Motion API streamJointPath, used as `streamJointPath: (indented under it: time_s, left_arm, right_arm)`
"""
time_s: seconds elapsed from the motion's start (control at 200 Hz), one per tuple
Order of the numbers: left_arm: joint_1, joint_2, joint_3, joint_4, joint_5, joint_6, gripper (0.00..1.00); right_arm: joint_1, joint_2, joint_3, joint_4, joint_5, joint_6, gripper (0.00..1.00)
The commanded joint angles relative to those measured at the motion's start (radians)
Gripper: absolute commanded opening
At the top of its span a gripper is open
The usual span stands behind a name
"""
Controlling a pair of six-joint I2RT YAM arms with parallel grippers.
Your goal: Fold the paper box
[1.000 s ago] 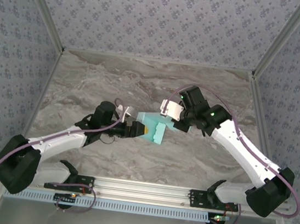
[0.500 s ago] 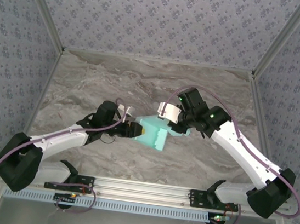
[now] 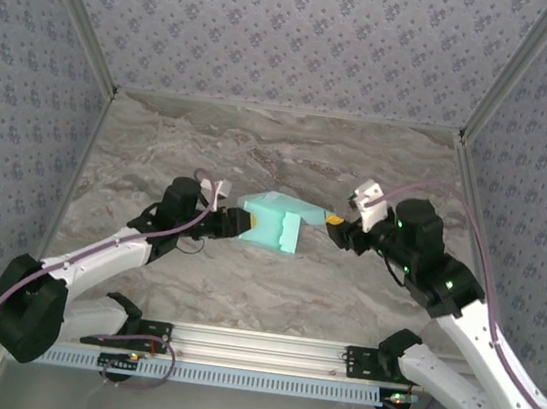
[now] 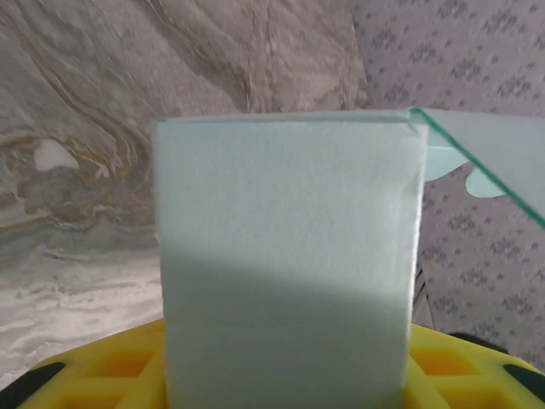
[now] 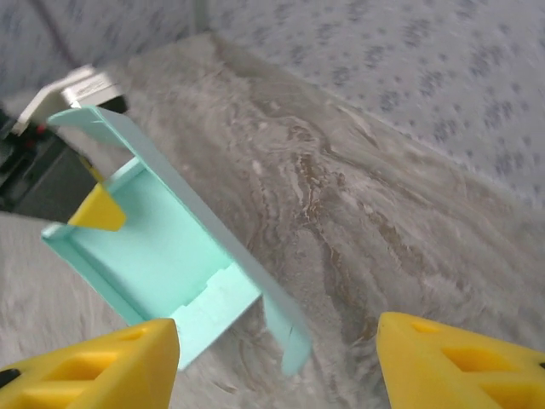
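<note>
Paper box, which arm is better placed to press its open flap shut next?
Probably right: the left gripper grips the paper box, while the right gripper is open, apart from it and facing its open side.

Both arms, the left arm (image 3: pixel 95 254) and the right arm (image 3: pixel 473 334), have white link shells with bulky black joint housings. A lilac cable (image 3: pixel 153 236) runs along each. The left hand (image 3: pixel 241 222) and right hand (image 3: pixel 335 223) are black, carrying yellow finger pads (image 5: pixel 111 366) moulded with square recesses
</note>
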Motion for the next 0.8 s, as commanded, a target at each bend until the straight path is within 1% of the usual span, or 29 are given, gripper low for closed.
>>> streamJointPath:
  time_s: [0.0,0.035,0.095,0.175,0.23,0.265,0.32,0.36,0.45,0.565,0.65,0.8]
  left_arm:
    - [0.017,-0.029,-0.01,0.038,-0.018,-0.042,0.46]
    - [0.023,-0.031,-0.01,0.04,-0.018,-0.057,0.46]
    - [0.03,-0.034,-0.016,0.052,-0.018,-0.086,0.46]
    - [0.037,-0.039,-0.017,0.047,-0.024,-0.127,0.46]
    - [0.042,-0.038,-0.018,0.052,-0.017,-0.155,0.47]
    - [0.043,-0.038,-0.019,0.066,-0.008,-0.173,0.47]
    - [0.042,-0.045,-0.022,0.084,0.0,-0.198,0.47]
    - [0.042,-0.049,-0.023,0.087,0.002,-0.214,0.47]
    - [0.043,-0.061,-0.015,0.077,0.011,-0.223,0.47]
    - [0.043,-0.064,-0.006,0.081,0.037,-0.244,0.47]
    - [0.043,-0.064,-0.007,0.088,0.048,-0.257,0.47]
    - [0.042,-0.057,-0.009,0.098,0.067,-0.273,0.47]
  right_arm:
    - [-0.01,-0.076,-0.109,0.091,0.039,0.327,0.64]
    - [-0.01,-0.098,-0.146,0.123,0.016,0.381,0.62]
    - [-0.014,-0.121,-0.203,0.147,0.037,0.552,0.59]
    - [-0.014,-0.122,-0.292,0.265,-0.037,0.72,0.5]
    - [-0.006,-0.102,-0.352,0.35,-0.061,0.84,0.46]
    - [-0.003,-0.075,-0.369,0.37,-0.063,0.883,0.43]
    - [0.013,-0.015,-0.372,0.389,-0.068,0.89,0.35]
    - [0.033,0.033,-0.368,0.407,-0.062,0.886,0.32]
    - [0.081,0.137,-0.36,0.479,-0.057,0.869,0.32]
    - [0.1,0.257,-0.327,0.548,-0.075,0.88,0.33]
    - [0.093,0.315,-0.303,0.554,-0.056,0.904,0.34]
    - [0.052,0.409,-0.251,0.561,-0.129,0.915,0.32]
